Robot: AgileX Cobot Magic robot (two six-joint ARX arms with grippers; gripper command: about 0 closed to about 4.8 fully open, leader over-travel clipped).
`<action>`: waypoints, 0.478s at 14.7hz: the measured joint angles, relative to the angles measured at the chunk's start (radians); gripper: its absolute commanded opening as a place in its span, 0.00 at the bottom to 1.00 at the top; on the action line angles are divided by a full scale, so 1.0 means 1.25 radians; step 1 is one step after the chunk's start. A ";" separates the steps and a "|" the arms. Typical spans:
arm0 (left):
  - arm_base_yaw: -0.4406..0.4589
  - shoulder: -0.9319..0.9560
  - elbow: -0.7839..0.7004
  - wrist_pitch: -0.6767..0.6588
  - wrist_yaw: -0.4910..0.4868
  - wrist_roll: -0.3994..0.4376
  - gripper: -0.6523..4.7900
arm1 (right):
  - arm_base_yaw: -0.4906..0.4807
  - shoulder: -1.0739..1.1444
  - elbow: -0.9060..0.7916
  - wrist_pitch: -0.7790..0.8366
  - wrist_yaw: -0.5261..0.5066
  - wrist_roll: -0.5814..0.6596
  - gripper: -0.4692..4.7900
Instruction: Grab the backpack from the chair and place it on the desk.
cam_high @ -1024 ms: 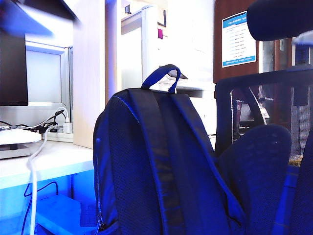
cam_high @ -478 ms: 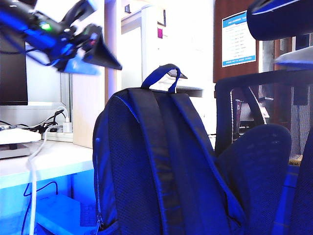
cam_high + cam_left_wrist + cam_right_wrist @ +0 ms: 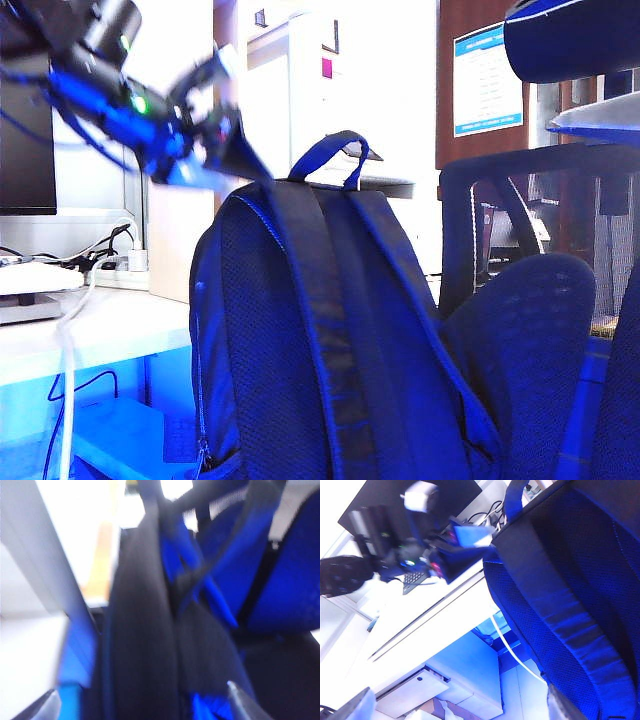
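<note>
Blur smears the left gripper, jaws spread, over the desk's edge beside the backpack's top. Backpack stands upright on the chair, bottom cut off, loop upward. Right gripper, open, shows only fingertips.

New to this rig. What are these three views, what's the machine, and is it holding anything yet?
It is a two-armed robot, each arm ending in a two-finger gripper. The exterior view comes from a fixed camera: a backpack stands on a chair beside a white desk. The left gripper reaches in near the backpack's blue top loop, jaws open, holding nothing. The other two views come from cameras on the wrists. The left one looks down on the backpack, blurred. The right gripper is open and empty too, away from the bag, seeing the desk and the other arm.
</note>
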State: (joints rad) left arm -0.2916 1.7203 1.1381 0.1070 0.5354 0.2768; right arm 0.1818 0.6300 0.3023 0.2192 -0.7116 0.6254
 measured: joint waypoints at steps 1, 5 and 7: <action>0.000 0.023 0.002 -0.013 0.007 0.000 1.00 | 0.000 0.000 0.000 0.000 0.000 0.000 0.93; -0.025 0.122 0.003 -0.032 0.008 0.002 0.09 | 0.000 0.000 0.000 0.000 0.001 0.002 0.93; -0.027 0.120 0.003 -0.033 0.008 0.000 0.11 | 0.000 0.000 0.000 0.000 0.001 0.002 0.93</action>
State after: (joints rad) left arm -0.3252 1.8706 1.1416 0.0658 0.5449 0.2768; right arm 0.1818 0.6300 0.3023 0.2192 -0.7109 0.6285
